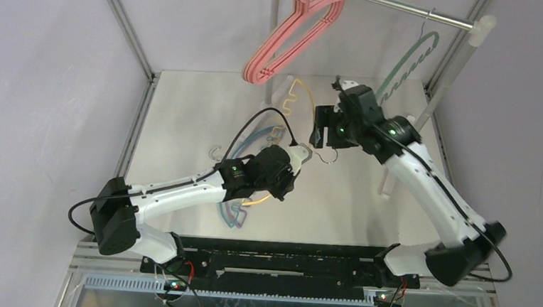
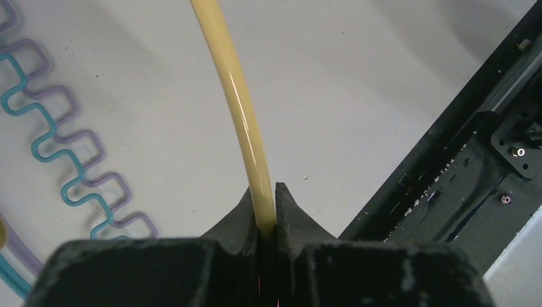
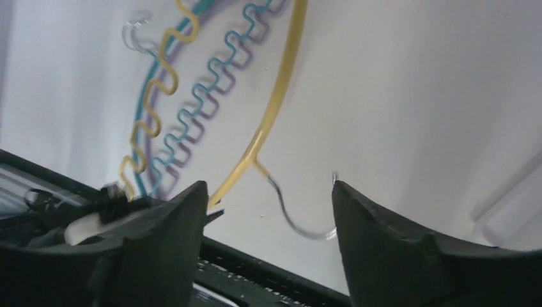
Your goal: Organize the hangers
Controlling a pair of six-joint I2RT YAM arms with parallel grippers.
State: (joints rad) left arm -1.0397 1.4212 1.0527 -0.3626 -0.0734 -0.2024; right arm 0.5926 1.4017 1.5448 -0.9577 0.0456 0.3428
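Observation:
My left gripper (image 1: 289,174) (image 2: 268,195) is shut on the arc of the yellow hanger (image 1: 297,91) (image 2: 240,102) and holds it over the table's middle. The hanger's metal hook (image 1: 329,157) (image 3: 297,224) points toward my right gripper (image 1: 321,136) (image 3: 268,185). The right gripper is open and empty, and the hook lies between and below its fingers. Blue (image 1: 244,139) (image 2: 57,160) (image 3: 211,83) and purple (image 2: 96,176) (image 3: 246,54) wavy hangers lie on the table under the left arm. Several pink hangers (image 1: 290,37) and a green hanger (image 1: 405,69) hang on the rail.
The grey metal rail (image 1: 398,8) crosses the back on white poles (image 1: 271,47) (image 1: 444,86); the right pole stands close behind my right arm. Grey walls close in both sides. The black base bar (image 2: 447,185) runs along the near edge.

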